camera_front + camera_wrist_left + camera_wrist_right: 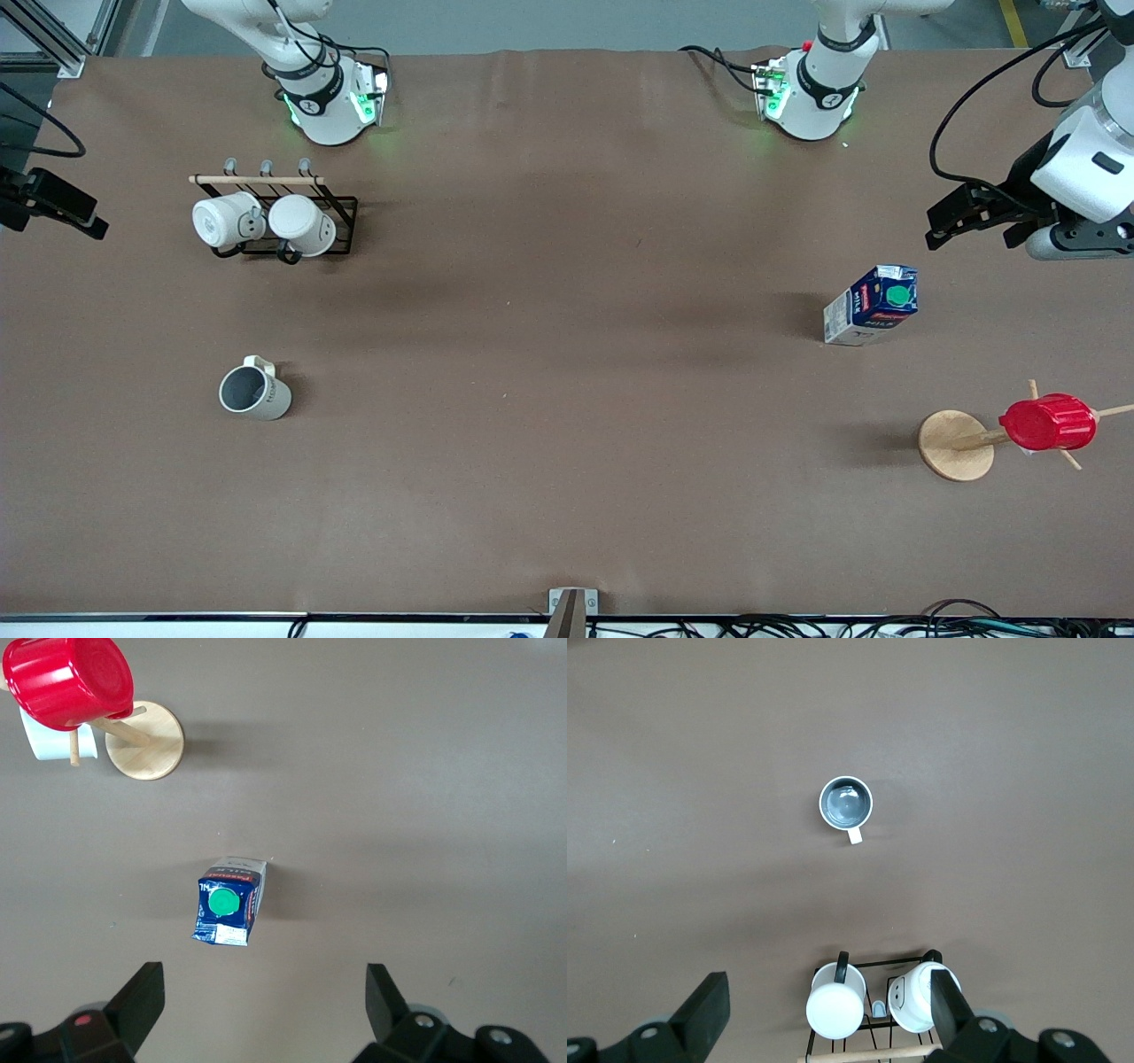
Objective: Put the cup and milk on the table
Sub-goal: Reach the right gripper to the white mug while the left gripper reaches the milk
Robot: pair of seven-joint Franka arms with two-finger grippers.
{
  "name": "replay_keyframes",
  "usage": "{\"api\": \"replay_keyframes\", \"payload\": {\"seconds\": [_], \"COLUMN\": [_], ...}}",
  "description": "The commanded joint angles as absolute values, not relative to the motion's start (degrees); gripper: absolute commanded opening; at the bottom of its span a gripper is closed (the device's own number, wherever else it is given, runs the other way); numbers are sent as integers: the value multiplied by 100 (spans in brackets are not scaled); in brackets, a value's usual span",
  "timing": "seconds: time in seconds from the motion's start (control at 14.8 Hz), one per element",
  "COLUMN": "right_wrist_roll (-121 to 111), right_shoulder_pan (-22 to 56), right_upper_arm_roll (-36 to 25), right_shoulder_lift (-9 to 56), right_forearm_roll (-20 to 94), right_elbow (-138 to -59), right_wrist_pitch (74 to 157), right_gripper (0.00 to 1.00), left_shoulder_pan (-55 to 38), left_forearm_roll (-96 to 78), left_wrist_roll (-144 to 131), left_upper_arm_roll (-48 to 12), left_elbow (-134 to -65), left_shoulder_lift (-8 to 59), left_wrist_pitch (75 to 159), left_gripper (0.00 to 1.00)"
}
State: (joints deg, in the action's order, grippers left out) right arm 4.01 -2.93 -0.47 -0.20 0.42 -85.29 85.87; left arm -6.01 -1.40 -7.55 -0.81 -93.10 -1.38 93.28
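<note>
The cup [254, 390], cream-white with a dark grey inside, stands upright on the brown table [567, 354] toward the right arm's end; it also shows in the right wrist view [846, 803]. The milk [873, 304] stands upright on the table toward the left arm's end, its green cap up; it also shows in the left wrist view [227, 902]. My left gripper [961, 221] [263, 1005] is open and empty, high over the table's edge by the milk. My right gripper [62, 213] [830, 1010] is open and empty, high over the right arm's end.
A black wire rack [341, 213] with two white mugs [226, 220] stands farther from the front camera than the cup. A red ribbed cup [1047, 422] hangs on a wooden stand [952, 445] nearer to the front camera than the milk.
</note>
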Motion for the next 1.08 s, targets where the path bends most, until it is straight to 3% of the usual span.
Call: {"api": "replay_keyframes", "payload": {"seconds": [0.0,0.61,1.01], "right_wrist_roll": [108,62,-386], "right_shoulder_pan": [-352,-360,-430], "right_upper_arm_roll": [26,18,-9], "right_shoulder_lift": [-53,8,1158], "right_forearm_roll": [-35,-35,-44], "right_elbow": [-8552,-8561,-8814], "right_wrist_pitch": [8648,8648,9937], "right_gripper": [100,100,100], "left_shoulder_pan": [-615,-580,-387], "left_forearm_roll": [-211,-229,-229], "left_wrist_roll": [-606,-519,-211], "left_upper_arm_roll": [-35,-18,-18], "left_elbow": [-9308,-9299,-9360], "left_shoulder_lift": [-185,-71,412], "left_wrist_pitch": [9352,9360,9553], "left_gripper": [100,100,99]}}
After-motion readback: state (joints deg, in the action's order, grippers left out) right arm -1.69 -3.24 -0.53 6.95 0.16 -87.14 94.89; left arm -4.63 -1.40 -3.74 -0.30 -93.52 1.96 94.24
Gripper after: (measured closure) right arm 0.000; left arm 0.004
